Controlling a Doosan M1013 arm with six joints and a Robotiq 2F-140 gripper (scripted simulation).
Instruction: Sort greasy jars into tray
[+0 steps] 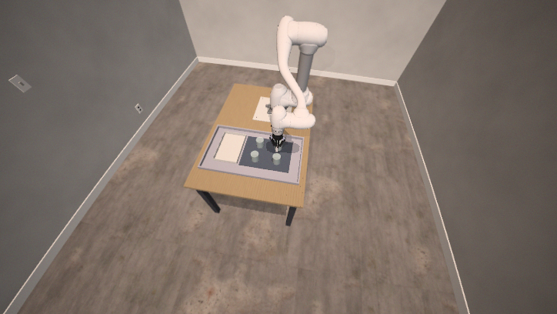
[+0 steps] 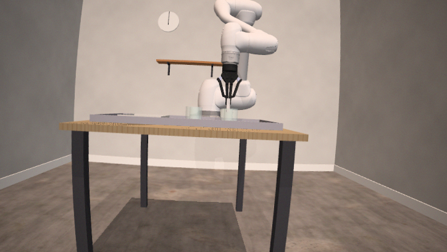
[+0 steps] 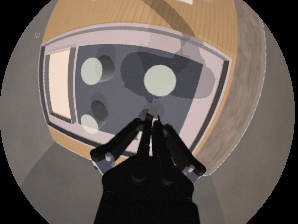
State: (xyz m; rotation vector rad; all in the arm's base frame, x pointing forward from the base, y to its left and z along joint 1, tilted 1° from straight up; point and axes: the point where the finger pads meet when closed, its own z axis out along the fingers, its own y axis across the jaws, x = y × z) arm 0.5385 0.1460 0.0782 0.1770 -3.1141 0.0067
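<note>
Four pale green jars stand mouth down on the dark mat [image 1: 266,166] [image 3: 122,107]: back left [image 1: 259,142] [image 3: 91,71], front left [image 1: 254,156] [image 3: 90,124], front right [image 1: 276,158] [image 2: 233,115], and back right [image 3: 160,80]. My gripper [image 1: 277,149] [image 2: 228,103] [image 3: 152,110] is shut with no jar in it, and points down between the two right jars, close in front of the back right one. A thin pale piece shows at its fingertips. Whether it touches a jar cannot be told. The cream tray [image 1: 230,147] [image 3: 60,85] left of the mat is empty.
A raised grey rim [image 1: 249,176] [image 2: 187,121] surrounds the steel top with mat and tray. It sits on the wooden table [image 1: 243,191] [image 2: 125,127]. A white plate [image 1: 260,111] lies behind, near the robot's base. The arm covers part of the back right jar in the top view.
</note>
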